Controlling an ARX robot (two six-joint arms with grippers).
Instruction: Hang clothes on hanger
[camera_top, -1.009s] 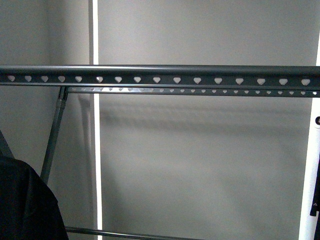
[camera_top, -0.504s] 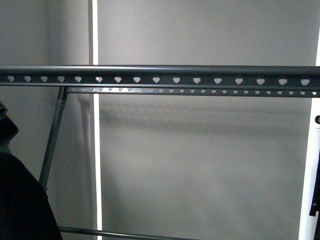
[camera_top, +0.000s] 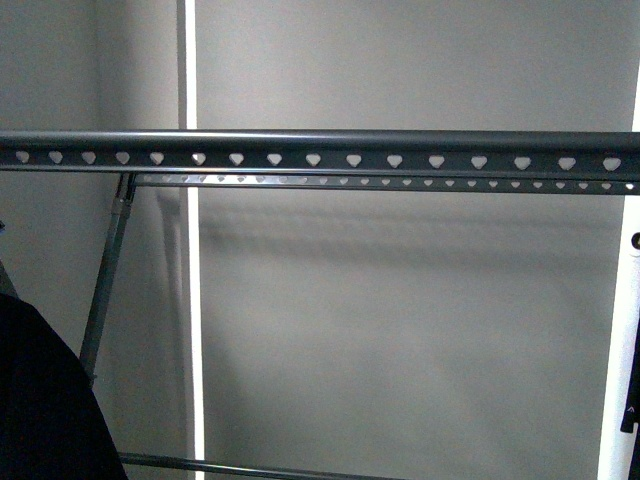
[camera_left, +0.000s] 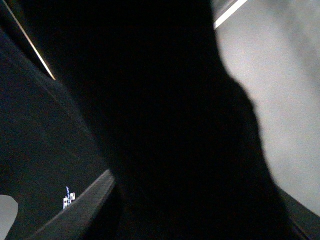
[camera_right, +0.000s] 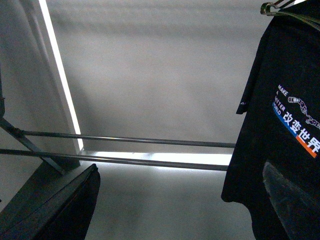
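Observation:
The dark grey rack's long rail (camera_top: 320, 140), punched with heart-shaped holes, crosses the front view high up. The black T-shirt (camera_top: 40, 400) shows as a dark mass at the lower left, below the rail. It fills the left wrist view (camera_left: 165, 130) and partly hides my left gripper, which is open. In the right wrist view the shirt (camera_right: 280, 125) hangs from a small shiny coat hanger (camera_right: 280, 7), with its white print and blue-and-orange graphic showing. My right gripper (camera_right: 181, 172) is open and empty, beside the shirt.
A second punched rail (camera_top: 400, 182) runs just behind the first. A slanted leg (camera_top: 105, 290) and a low crossbar (camera_top: 250, 468) stand at the left and bottom. Two low bars (camera_right: 130, 140) cross the right wrist view. A grey wall with a bright vertical strip (camera_top: 190, 300) is behind.
The black shirt at the lower left has shifted slightly up. A bit of my left gripper showed at the left edge half a second ago and is now out of sight.

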